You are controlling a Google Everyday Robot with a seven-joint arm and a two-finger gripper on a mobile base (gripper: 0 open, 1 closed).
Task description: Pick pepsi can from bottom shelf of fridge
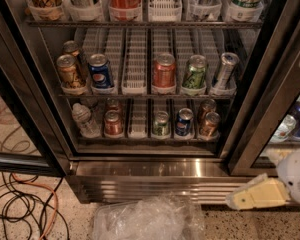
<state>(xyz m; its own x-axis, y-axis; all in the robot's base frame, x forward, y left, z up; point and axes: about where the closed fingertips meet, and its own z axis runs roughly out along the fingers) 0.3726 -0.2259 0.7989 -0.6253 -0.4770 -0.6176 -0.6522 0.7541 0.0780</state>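
Here's your gripper (252,196), a white body with a cream tip, down at the lower right, outside the black-framed glass-door fridge (150,168) and level with its ribbed steel base. The jaws stand fully open.

Your target, the small dark-blue pepsi can (184,122), stands upright at the front of its white lane on the wire bottom shelf (140,139), well apart from the gripper, up and to its left.

Watch the crowding. A green can (161,123) sits just beside the target on one side and a copper-brown can (209,124) on the other. Come in off-centre and I'd expect a jaw to knock a neighbour over or close on the wrong can.

There's a trap above, too: a second blue pepsi-marked can (100,71) on the middle shelf. Aim there and you've picked from the wrong level.

The opening is low, with the middle rack's rail close over the can tops. A high approach could catch that rail.

The dark door frame (262,99) leans in between gripper and shelf, so a straight diagonal sweep may clip it.

Down low, a crumpled clear plastic bag (145,219) and loose floor cables (20,204) could snag the base if you roll closer.
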